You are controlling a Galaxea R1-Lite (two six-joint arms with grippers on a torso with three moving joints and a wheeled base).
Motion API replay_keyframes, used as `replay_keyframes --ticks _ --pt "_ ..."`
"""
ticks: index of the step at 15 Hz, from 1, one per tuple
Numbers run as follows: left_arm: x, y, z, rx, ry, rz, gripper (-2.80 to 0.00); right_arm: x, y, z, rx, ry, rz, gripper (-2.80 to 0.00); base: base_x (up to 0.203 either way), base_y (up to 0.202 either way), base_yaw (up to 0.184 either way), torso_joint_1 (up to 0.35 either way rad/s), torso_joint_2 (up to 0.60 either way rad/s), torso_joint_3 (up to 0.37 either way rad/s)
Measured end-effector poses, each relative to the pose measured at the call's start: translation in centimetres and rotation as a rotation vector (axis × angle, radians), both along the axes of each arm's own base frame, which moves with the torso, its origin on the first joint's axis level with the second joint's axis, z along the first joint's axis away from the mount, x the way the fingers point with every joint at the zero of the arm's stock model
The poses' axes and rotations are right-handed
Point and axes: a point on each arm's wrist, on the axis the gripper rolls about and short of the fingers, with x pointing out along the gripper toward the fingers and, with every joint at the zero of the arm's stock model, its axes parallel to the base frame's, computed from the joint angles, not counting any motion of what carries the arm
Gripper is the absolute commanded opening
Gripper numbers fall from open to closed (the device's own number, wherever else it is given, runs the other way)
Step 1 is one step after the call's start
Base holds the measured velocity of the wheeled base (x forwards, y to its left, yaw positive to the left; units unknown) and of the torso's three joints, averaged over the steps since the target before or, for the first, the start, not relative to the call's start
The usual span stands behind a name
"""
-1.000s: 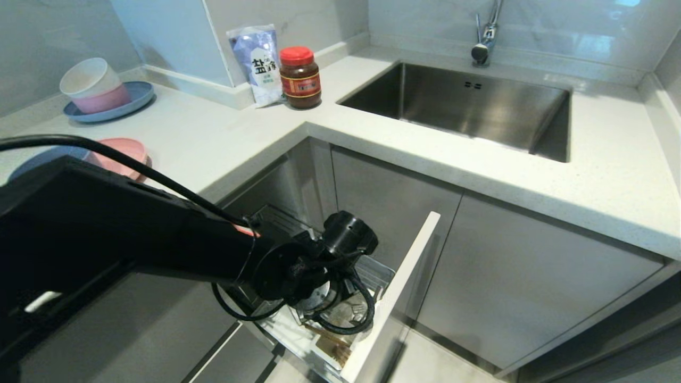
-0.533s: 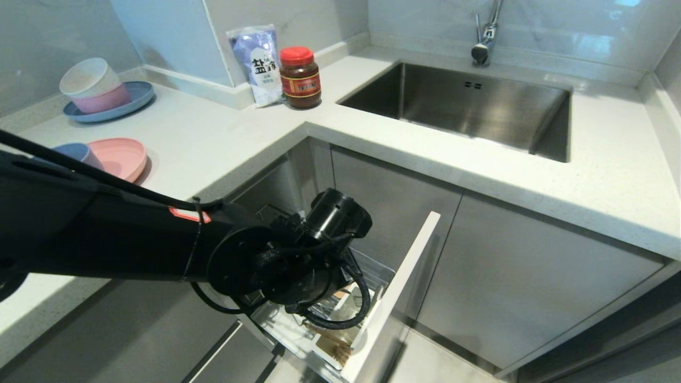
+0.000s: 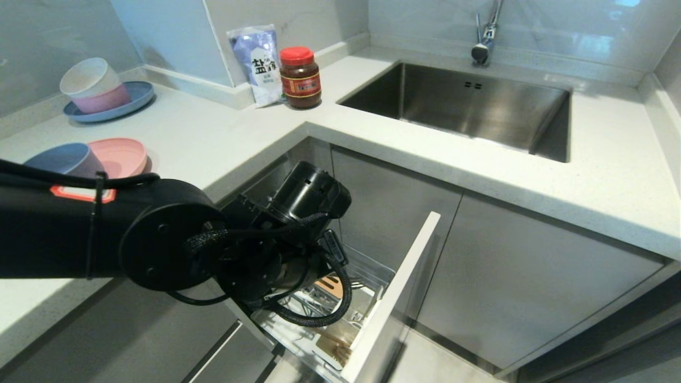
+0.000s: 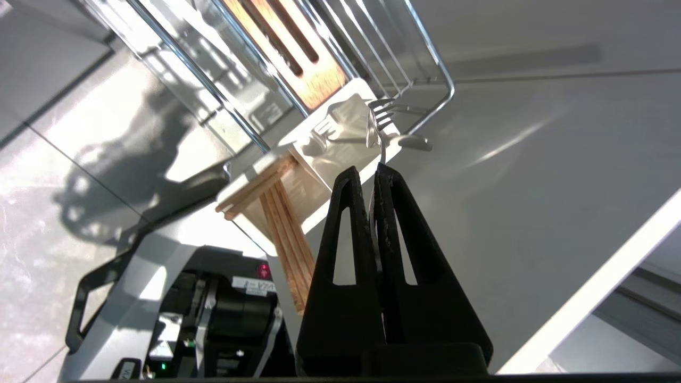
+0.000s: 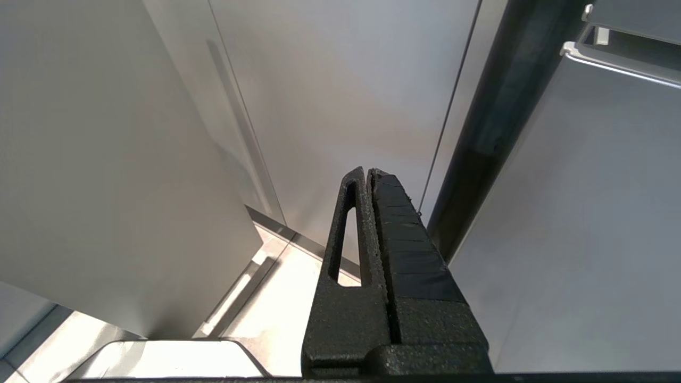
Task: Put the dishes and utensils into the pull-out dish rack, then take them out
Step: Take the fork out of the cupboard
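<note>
Pull-out dish rack (image 3: 391, 298): it stands open under the worktop; you lift straight up, clear of its wires.
Left end effector (image 4: 369, 175): pinched shut on the fork (image 4: 376, 123), just above the white cutlery box (image 4: 340, 135).
Hidden: in the head view your arm covers most of the rack.

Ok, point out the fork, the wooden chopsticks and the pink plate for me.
fork (image 4: 379, 114): left wrist view, on its tines.
wooden chopsticks (image 4: 284, 229): left wrist view, mid-length on the sticks.
pink plate (image 3: 121, 155): head view, on its flat centre.
</note>
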Motion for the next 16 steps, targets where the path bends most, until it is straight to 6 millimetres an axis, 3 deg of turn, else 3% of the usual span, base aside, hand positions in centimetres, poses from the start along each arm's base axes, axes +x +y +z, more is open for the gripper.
replay_keyframes --ticks 7,16 --pt "-1.2 1.4 2.5 -0.007 -0.086 0.015 -2.80 0.0 0.0 0.0 0.000 0.000 0.000 -2.80 0.000 0.000 0.000 0.000 0.00 0.000" --pt "-5.3 6.2 10.3 -0.015 -0.376 0.087 -2.80 0.0 0.0 0.0 0.000 0.000 0.000 -2.80 0.000 0.000 0.000 0.000 0.00 0.000"
